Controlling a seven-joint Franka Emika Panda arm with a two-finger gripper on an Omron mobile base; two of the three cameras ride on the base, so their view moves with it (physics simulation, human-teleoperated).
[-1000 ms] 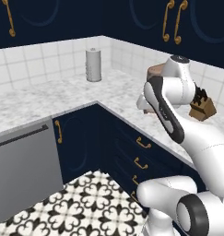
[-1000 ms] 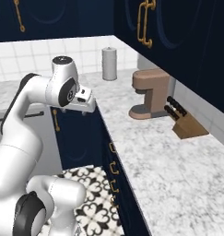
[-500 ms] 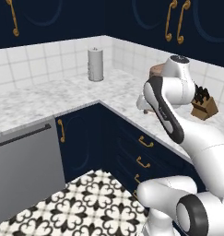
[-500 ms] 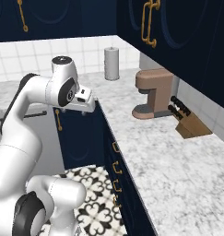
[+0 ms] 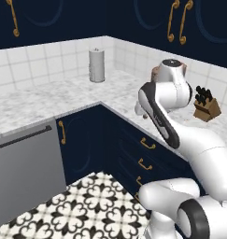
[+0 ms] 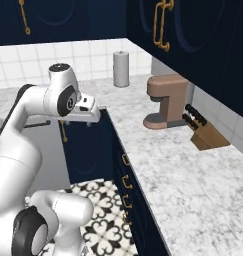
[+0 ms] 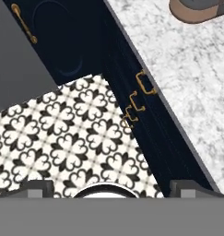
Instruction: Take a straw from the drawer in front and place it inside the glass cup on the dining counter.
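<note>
Four brass handles mark the closed drawer [image 7: 143, 99] fronts below the marbled tabletop [image 7: 191, 83] edge; fingers [image 7: 37, 188] are held spread, grasping nothing, above open patterned floor [image 7: 62, 143].

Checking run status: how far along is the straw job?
Nothing looks done yet. The drawer is shut, its brass handle flush. The gripper is open and empty above the floor beside the cabinets. Left: open the drawer, take the straw, put it in the cup.
</note>
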